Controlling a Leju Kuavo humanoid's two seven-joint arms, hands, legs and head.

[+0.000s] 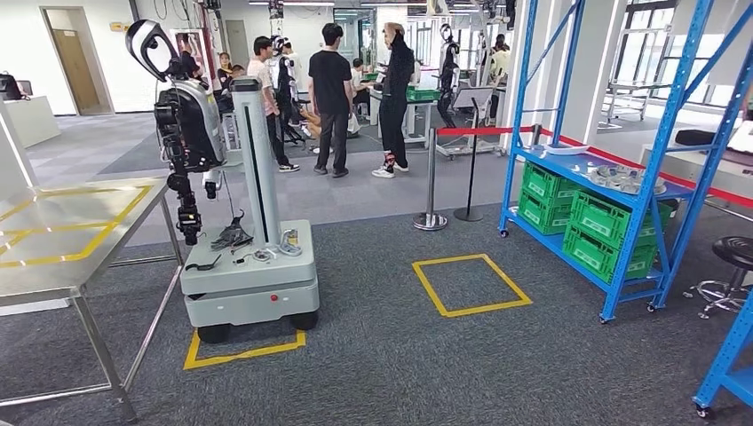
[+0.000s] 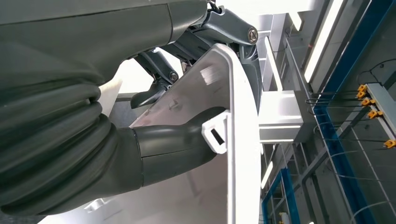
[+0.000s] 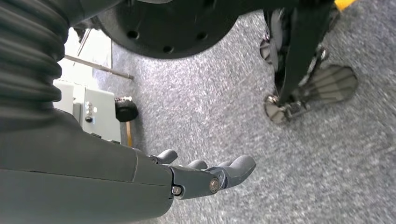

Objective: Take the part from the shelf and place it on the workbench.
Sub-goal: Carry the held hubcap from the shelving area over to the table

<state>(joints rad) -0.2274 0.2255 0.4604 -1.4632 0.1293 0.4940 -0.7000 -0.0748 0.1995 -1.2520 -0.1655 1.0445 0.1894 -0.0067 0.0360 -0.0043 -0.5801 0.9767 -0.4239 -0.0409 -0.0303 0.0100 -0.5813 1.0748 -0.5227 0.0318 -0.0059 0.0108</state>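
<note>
While the left hand [image 2: 154, 140] grips the part [image 2: 233, 140], a white, flat-sided piece with a rounded rim, the thick grey thumb lies across one face and the darker fingers [image 2: 224, 32] wrap over the rim from the opposite side. A small white tab projects from the part just beside the thumb tip. The part is clear of both shelf and workbench; ceiling lights and blue shelf uprights appear behind it in the left wrist view.

The right hand [image 3: 205, 175] holds nothing. Its fingers [image 3: 238, 167] are extended, lightly curved and slightly apart, above grey carpet.

In the head view, the workbench [image 1: 62, 235] stands at the left, its steel top marked with yellow tape lines. The blue shelf [image 1: 613, 191] stands at the right; metal parts [image 1: 622, 177] lie on its upper level, near the front edge, and green crates [image 1: 590, 226] fill the lower level. Between workbench and shelf, a yellow square [image 1: 471, 284] is taped on the carpet. A grey wheeled robot base [image 1: 253, 275] with a column and a black arm stands just beside the workbench's right edge. Several people [image 1: 333, 93] stand in the background, behind a red barrier belt [image 1: 479, 130].
</note>
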